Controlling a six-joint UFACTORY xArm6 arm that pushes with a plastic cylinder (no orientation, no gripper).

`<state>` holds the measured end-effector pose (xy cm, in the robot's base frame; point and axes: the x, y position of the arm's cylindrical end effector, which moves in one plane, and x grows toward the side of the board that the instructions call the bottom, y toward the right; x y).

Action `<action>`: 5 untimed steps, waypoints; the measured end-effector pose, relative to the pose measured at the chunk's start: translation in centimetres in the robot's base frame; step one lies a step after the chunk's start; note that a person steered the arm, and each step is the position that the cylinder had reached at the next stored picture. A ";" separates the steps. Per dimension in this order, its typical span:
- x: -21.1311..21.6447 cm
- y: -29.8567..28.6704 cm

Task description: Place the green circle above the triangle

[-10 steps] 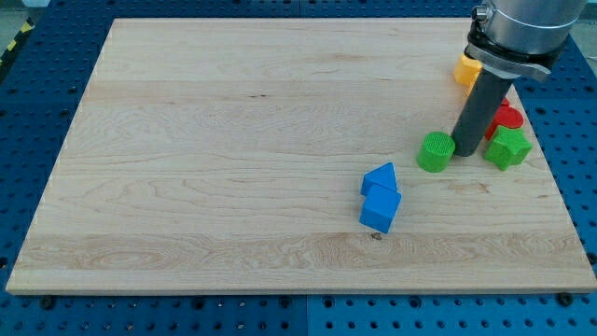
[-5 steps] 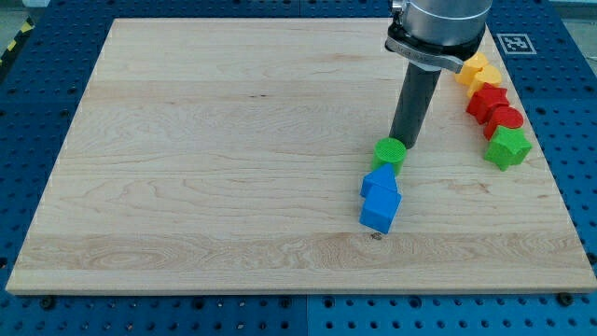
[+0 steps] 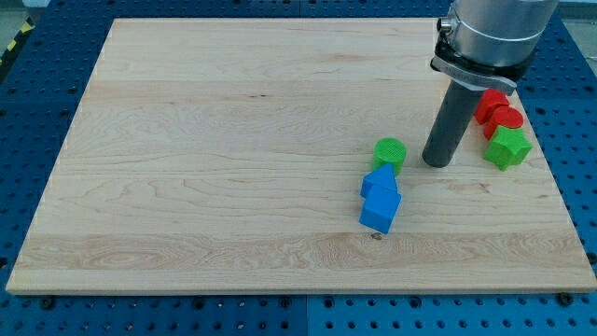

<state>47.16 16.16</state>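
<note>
One light, stiff green circle sits left of my tip, touching the triangle; no jaws here

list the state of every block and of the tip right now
green circle: flat on the board, touching the blue triangle's upper edge
blue triangle: against the blue cube
blue cube: below the triangle
my tip: on the board, right of the green circle, apart from it
red blocks: partly hidden by the arm
green block: by the right edge, free
</note>
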 end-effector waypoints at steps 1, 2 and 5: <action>0.2 0.6; 2.1 4.8; 5.8 16.8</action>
